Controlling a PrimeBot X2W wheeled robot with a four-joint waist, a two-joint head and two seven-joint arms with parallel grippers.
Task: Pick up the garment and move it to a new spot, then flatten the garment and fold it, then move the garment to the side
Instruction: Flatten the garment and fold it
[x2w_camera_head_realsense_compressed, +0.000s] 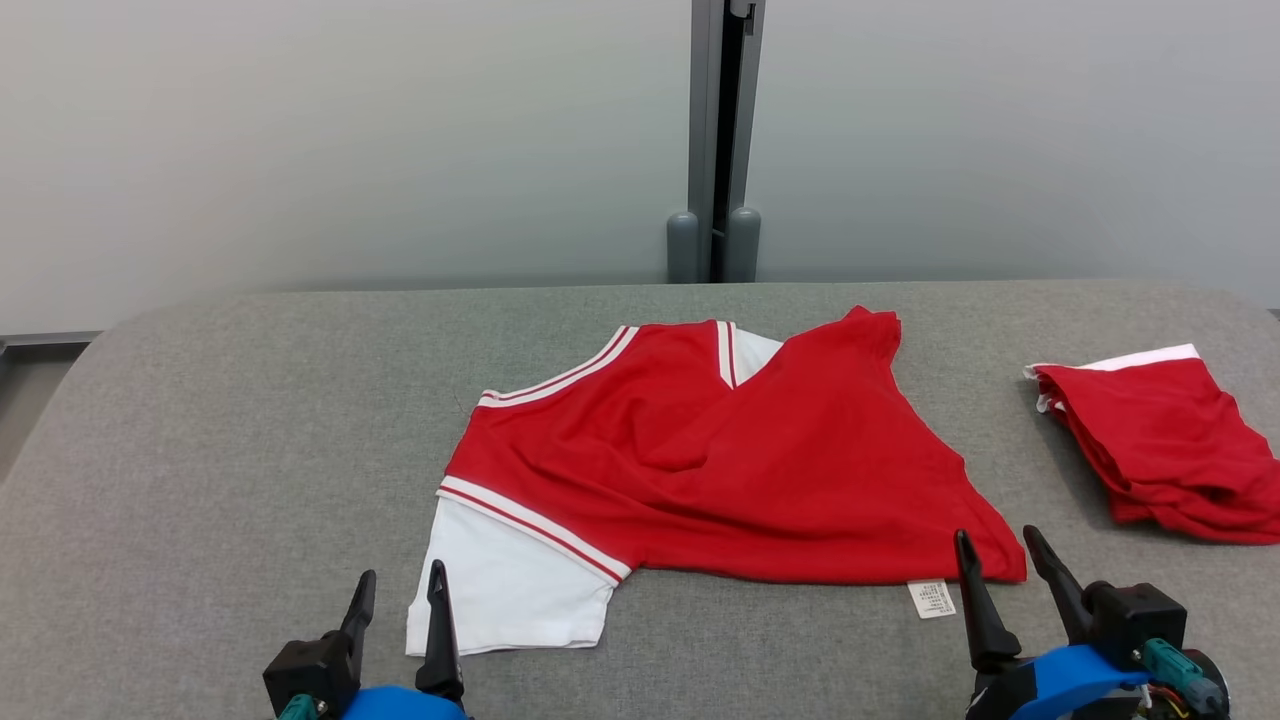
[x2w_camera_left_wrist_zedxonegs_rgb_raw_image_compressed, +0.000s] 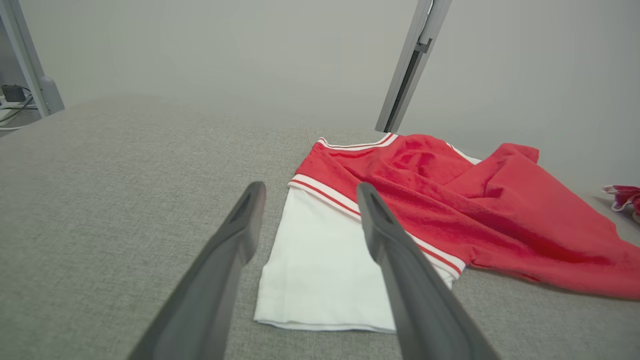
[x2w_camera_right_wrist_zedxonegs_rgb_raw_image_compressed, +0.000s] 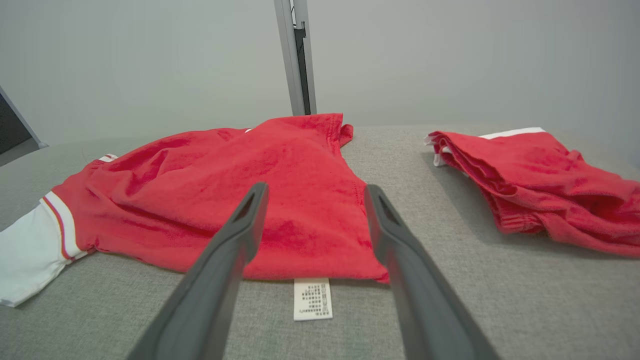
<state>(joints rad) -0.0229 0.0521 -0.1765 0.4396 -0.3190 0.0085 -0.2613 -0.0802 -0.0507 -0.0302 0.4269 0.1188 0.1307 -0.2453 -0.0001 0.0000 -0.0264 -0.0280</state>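
A red garment (x2w_camera_head_realsense_compressed: 740, 470) with white sleeves and white-striped trim lies rumpled in the middle of the grey table (x2w_camera_head_realsense_compressed: 200, 450), its right half folded over across the body. One white sleeve (x2w_camera_head_realsense_compressed: 500, 585) sticks out at the near left, and a white care label (x2w_camera_head_realsense_compressed: 932, 598) pokes out at the near right hem. My left gripper (x2w_camera_head_realsense_compressed: 400, 585) stands open just in front of that sleeve (x2w_camera_left_wrist_zedxonegs_rgb_raw_image_compressed: 320, 265), holding nothing. To the right, my right gripper (x2w_camera_head_realsense_compressed: 1000, 545) is open too, its fingers either side of the label (x2w_camera_right_wrist_zedxonegs_rgb_raw_image_compressed: 312, 298) and the red hem (x2w_camera_right_wrist_zedxonegs_rgb_raw_image_compressed: 310, 235).
A second red garment (x2w_camera_head_realsense_compressed: 1160, 440) with a white edge lies bunched at the table's right side, also in the right wrist view (x2w_camera_right_wrist_zedxonegs_rgb_raw_image_compressed: 540, 185). A grey post (x2w_camera_head_realsense_compressed: 715, 140) rises behind the table against a pale wall.
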